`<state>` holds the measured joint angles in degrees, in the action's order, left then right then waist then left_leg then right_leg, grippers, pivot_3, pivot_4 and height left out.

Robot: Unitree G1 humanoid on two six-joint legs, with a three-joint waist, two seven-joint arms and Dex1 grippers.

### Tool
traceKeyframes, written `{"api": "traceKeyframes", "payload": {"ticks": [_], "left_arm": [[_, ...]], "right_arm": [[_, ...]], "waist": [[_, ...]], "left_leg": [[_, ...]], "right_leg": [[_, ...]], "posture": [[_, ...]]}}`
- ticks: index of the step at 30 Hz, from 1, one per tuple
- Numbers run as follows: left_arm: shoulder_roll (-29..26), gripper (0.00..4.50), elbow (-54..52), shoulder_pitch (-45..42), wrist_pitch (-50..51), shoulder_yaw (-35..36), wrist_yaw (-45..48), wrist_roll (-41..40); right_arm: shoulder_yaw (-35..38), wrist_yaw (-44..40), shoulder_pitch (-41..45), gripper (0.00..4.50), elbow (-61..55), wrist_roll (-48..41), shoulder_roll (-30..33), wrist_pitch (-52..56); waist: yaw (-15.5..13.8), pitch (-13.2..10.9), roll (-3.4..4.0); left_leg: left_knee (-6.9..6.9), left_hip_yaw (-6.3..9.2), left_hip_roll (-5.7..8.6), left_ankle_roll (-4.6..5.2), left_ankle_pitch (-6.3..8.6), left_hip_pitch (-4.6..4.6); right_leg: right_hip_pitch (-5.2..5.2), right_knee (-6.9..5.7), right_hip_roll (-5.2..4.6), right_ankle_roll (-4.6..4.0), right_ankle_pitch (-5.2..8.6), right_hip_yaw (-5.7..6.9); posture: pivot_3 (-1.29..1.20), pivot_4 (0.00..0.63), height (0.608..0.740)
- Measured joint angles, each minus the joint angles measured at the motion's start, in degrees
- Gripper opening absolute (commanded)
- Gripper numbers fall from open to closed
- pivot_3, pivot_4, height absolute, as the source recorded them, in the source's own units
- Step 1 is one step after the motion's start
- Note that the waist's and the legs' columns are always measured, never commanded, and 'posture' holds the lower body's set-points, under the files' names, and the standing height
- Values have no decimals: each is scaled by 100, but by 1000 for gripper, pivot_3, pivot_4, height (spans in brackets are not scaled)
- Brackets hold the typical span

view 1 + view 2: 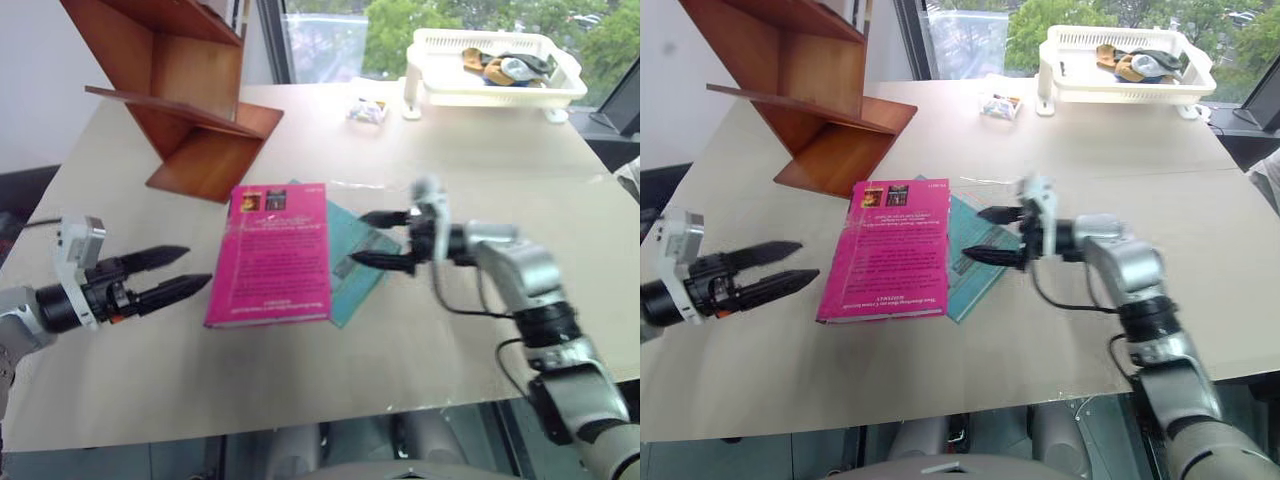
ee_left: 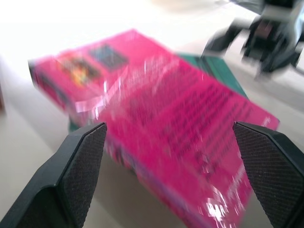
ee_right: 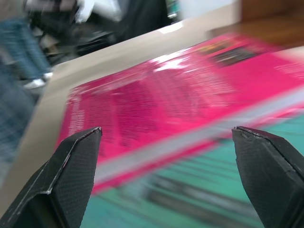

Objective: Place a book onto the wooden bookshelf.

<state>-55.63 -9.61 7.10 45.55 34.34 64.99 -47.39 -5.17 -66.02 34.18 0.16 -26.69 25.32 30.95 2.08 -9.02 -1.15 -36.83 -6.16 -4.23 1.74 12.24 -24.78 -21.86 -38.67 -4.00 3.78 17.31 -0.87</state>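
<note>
The magenta-pink book (image 1: pixel 272 255) lies flat mid-table, on top of a teal book (image 1: pixel 355 255). The wooden bookshelf (image 1: pixel 190 100) stands at the table's far left, its boards slanted. My left gripper (image 1: pixel 190 270) hovers just left of the pink book, open and holding nothing, its fingers pointing at the book's left edge. On the book's right, my right gripper (image 1: pixel 365 240) points left over the teal book, open and empty. In the left wrist view the pink book (image 2: pixel 166 128) lies ahead between black fingers (image 2: pixel 83 173). The right wrist view faces the book's (image 3: pixel 180 99) long edge.
A white plastic tray (image 1: pixel 495 70) with several small items stands at the table's far right. A small packet (image 1: pixel 367 110) lies near it. A person's legs (image 3: pixel 21 52) show beyond the table in the right wrist view. The table's front edge runs close below both arms.
</note>
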Motion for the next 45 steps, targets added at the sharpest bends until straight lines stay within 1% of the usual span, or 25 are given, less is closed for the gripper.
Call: {"api": "traceKeyframes", "payload": {"ticks": [4,7,9,10,13,15,18,22,23,27,29,30,32,34,36,37,39,42,45], "left_arm": [[30,4470,386,-123,436,-41,-126,-145],[95,4470,946,-650,760,-279,-149,-245],[99,4470,1355,-1025,894,-541,-129,-228],[98,4470,1669,-1310,984,-813,-10,-206],[86,4470,2181,-1711,1163,-1276,244,-105],[52,4470,2677,-2168,1184,-1873,533,183],[84,4470,3164,-2751,1189,-2381,804,447],[138,4470,3583,-3261,1189,-2674,1163,606],[202,4470,3706,-3393,1175,-2791,1251,687],[377,4470,3983,-3461,1149,-3043,1474,841],[400,3927,4021,-3484,1148,-3064,1577,921],[400,3553,4021,-3509,1145,-3084,1621,963],[402,2689,4010,-3523,1138,-3118,1709,1009],[416,1608,4005,-3518,1154,-3154,1768,1011],[444,855,3961,-3535,1175,-3129,1852,945],[445,605,3945,-3536,1193,-3125,1864,928],[452,332,3944,-3534,1216,-3117,1865,915],[452,216,3881,-3489,1231,-3064,1859,912],[451,215,3497,-3351,1194,-2885,1722,879]], "right_arm": [[658,-140,-475,4500,-634,-429,846,221],[1086,-151,-757,4500,-1045,-730,1337,433],[1276,-146,-905,4500,-1291,-940,1553,570],[1421,-135,-1070,4500,-1525,-1123,1736,702],[1695,-109,-1290,4500,-1867,-1441,1948,880],[2099,6,-1425,4500,-2182,-1794,2008,922],[2424,122,-1576,4500,-2515,-2147,2159,991],[2739,247,-1825,4500,-2722,-2455,2290,1019],[2920,272,-1988,4500,-2782,-2549,2332,1017],[3342,229,-2516,4500,-2875,-2663,2527,999],[3490,128,-2758,4500,-2891,-2706,2607,994],[3577,73,-2849,4500,-2893,-2776,2640,989],[3686,-39,-2922,4500,-2901,-2852,2724,960],[3726,-170,-2948,4500,-2910,-2862,2889,895],[3740,-277,-2946,4500,-2921,-2911,2959,875],[3740,-332,-2936,4500,-2918,-2953,3003,875],[3740,-419,-2884,4500,-2912,-3033,3095,876],[3740,-541,-2805,4500,-2844,-3126,3199,875],[3731,-610,-2723,4500,-2696,-3133,3223,851]], "waist": [[-10,-4,-3],[-19,-3,-5],[-17,-3,-7],[-20,-4,-7],[-23,-6,-11],[-42,-7,-12],[-90,-9,-19],[-134,-9,-23],[-148,-9,-23],[-160,-10,-26],[-156,-11,-29],[-149,-11,-29],[-136,-11,-28],[-138,-11,-28],[-146,-10,-30],[-151,-10,-30],[-157,-9,-31],[-152,-9,-32],[-153,-10,-32]], "left_leg": [[6,8,0,1,0,6],[4,10,2,2,0,8],[2,9,2,3,1,8],[2,10,4,3,1,6],[4,10,4,4,1,4],[4,10,5,4,1,3],[3,11,4,4,1,2],[1,9,5,4,1,-1],[0,10,5,4,1,-2],[-4,13,5,5,1,-7],[-7,15,4,5,1,-7],[-8,15,5,6,1,-5],[-9,17,4,6,1,-3],[-10,22,4,6,1,-2],[-14,26,4,6,1,-2],[-15,26,4,6,1,-3],[-18,29,4,7,1,-5],[-20,29,4,7,2,-5],[-23,32,3,7,2,-7]], "right_leg": [[5,0,3,-2,1,8],[9,-2,3,-2,1,9],[11,0,3,-1,1,9],[11,1,2,-1,1,8],[11,7,4,-1,1,9],[11,9,6,-1,1,10],[12,10,8,-1,1,11],[12,13,8,-1,1,8],[12,14,8,-1,1,9],[13,16,9,0,1,10],[14,15,10,0,1,11],[14,13,10,0,1,10],[16,10,10,0,1,9],[17,8,11,0,1,12],[19,8,10,0,1,15],[19,8,10,0,1,15],[20,7,9,0,1,16],[21,7,9,0,1,16],[21,5,9,0,1,16]], "posture": [[0,150,740],[0,150,740],[0,150,740],[0,150,740],[0,150,740],[0,150,740],[0,150,740],[0,150,740],[0,150,740],[0,150,740],[0,150,740],[0,150,740],[0,150,740],[0,150,740],[0,150,740],[0,150,740],[0,150,740],[0,150,740],[0,150,740]]}}
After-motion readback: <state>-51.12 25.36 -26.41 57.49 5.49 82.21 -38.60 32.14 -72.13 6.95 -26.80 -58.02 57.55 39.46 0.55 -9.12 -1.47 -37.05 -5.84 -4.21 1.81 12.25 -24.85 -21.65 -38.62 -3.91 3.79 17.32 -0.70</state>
